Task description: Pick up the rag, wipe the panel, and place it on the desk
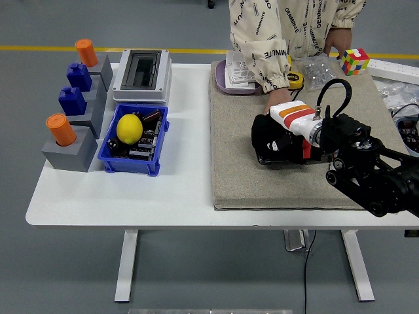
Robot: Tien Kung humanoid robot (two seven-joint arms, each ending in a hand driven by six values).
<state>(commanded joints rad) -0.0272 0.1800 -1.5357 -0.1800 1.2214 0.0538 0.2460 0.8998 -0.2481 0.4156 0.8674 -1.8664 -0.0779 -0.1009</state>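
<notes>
My right hand (272, 140), black-fingered with a white and orange wrist cuff, presses down on a dark flat panel (285, 161) lying on the beige mat (242, 180). Its fingers are curled over a dark rag (262, 145) that is hard to tell from the fingers. A person at the far side rests a hand (277, 99) at the panel's far edge. My left arm does not show.
A blue bin (107, 161) with a lemon (129, 128) and parts stands left of the mat. Behind it is a white electrical box (141, 75). Grey blocks (65, 156) with orange and blue pegs line the left edge. A purple tray (218, 82), yellow tape measure (294, 80) and colour cube (353, 60) sit at the back.
</notes>
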